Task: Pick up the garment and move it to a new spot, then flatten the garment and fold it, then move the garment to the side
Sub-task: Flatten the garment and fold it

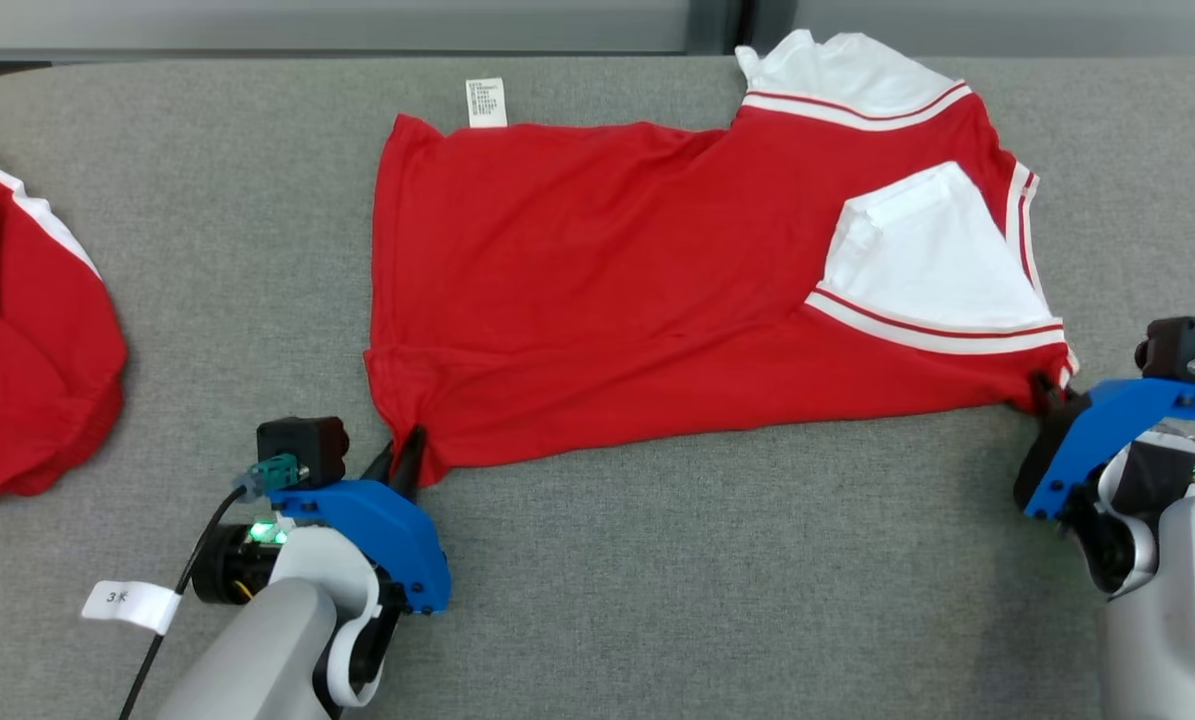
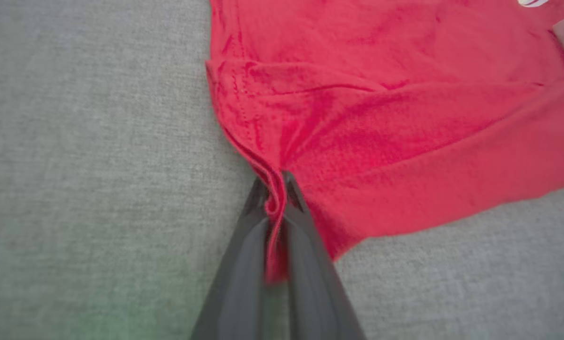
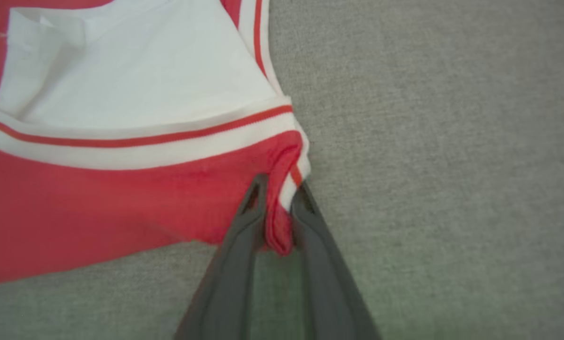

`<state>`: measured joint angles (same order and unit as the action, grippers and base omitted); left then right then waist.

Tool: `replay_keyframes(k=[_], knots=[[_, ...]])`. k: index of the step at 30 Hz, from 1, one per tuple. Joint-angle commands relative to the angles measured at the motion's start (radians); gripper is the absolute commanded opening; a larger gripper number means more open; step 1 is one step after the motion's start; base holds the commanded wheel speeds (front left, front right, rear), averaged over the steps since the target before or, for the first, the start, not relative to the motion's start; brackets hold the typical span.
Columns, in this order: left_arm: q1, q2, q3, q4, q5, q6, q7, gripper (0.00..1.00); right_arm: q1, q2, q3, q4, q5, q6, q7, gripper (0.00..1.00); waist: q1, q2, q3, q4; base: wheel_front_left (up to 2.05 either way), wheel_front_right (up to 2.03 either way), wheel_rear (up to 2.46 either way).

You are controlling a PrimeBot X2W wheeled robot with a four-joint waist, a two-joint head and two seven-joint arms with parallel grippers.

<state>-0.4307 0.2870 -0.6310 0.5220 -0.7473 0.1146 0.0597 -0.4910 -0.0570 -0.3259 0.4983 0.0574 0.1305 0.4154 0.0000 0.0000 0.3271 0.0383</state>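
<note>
The garment [image 1: 607, 290] is a red shirt with white, red-striped trim, lying spread across the grey table [image 1: 657, 600] with its white collar end to the right. My left gripper [image 1: 404, 462] is shut on the garment's near left corner; in the left wrist view red cloth [image 2: 357, 141] is pinched between the two dark fingers [image 2: 244, 245]. My right gripper [image 1: 1047, 392] is shut on the near right corner by the striped trim; the right wrist view shows a fold of red and white cloth [image 3: 282, 212] squeezed between its fingers [image 3: 237, 250].
A second red and white garment [image 1: 27, 330] lies bunched at the table's left edge. A white care label [image 1: 486, 102] sticks out at the shirt's far edge. Bare grey table runs along the near side between my arms.
</note>
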Motion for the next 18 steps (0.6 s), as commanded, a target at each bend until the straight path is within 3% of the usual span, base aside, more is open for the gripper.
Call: replay_keyframes(k=[1,7,13,18], knots=[[0.080,0.000,-0.010,0.039,-0.019,0.008,0.023,0.00,0.042,0.009,0.010,-0.002,0.018,0.001,0.002,0.00,0.0000,0.0000,-0.019,-0.004,0.00,0.00,0.00],[0.116,0.035,0.030,-0.053,-0.047,0.034,0.002,0.00,0.161,0.005,0.020,-0.190,0.057,0.000,0.047,0.00,0.0000,0.0000,-0.085,-0.007,0.00,0.00,0.00],[0.227,0.099,0.056,-0.205,-0.070,0.100,0.038,0.00,0.386,0.004,0.024,-0.434,0.172,0.000,0.150,0.00,0.0000,0.0000,-0.144,-0.017,0.00,0.00,0.00],[0.340,0.149,0.059,-0.336,-0.092,0.160,0.090,0.00,0.541,0.004,0.010,-0.561,0.249,0.000,0.211,0.00,0.0000,0.0000,-0.172,-0.030,0.00,0.00,0.00]])
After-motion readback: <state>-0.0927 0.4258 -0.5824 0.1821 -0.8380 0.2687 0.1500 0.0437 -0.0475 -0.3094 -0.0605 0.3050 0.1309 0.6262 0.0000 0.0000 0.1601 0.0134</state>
